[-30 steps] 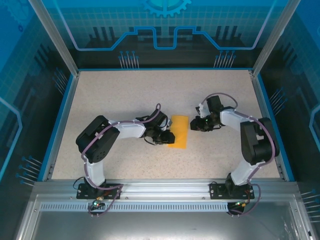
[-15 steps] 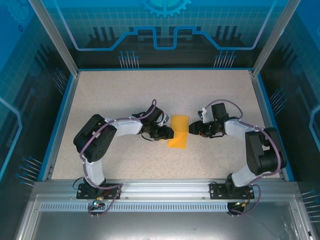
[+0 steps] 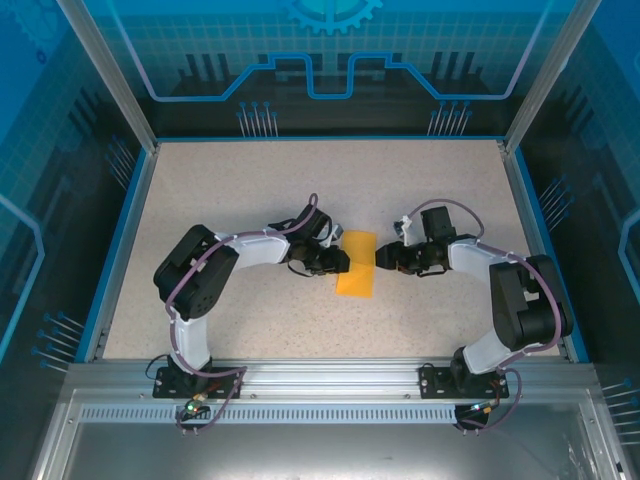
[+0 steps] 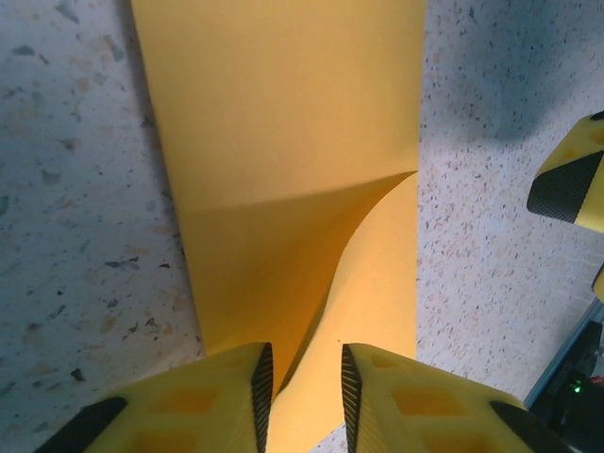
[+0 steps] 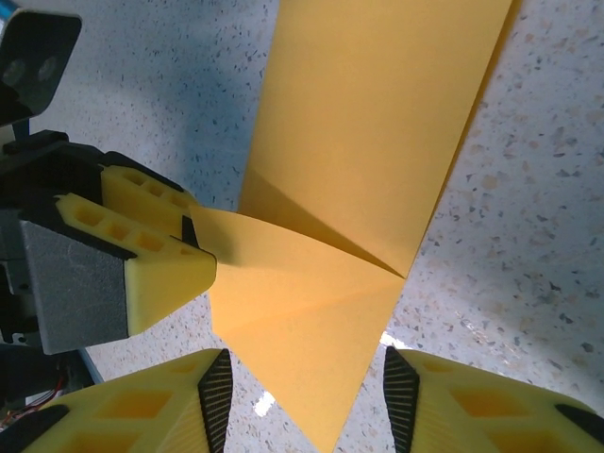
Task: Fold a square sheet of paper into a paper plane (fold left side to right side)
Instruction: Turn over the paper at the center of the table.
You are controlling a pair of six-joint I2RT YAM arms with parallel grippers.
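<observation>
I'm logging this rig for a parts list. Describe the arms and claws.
Both the left arm and right arm have white shells, black joints and looping purplish cables. The left claw and right claw have yellow fingers with black ribbed pads.

table [image 3: 250,190]: speckled beige | walls [image 3: 330,60]: blue printed panels | front: aluminium rail [image 3: 320,375]

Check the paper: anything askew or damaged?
The square sheet of paper is not flat: one layer curls up into the left hand, with a slanted crease across it. No tear visible.
</observation>
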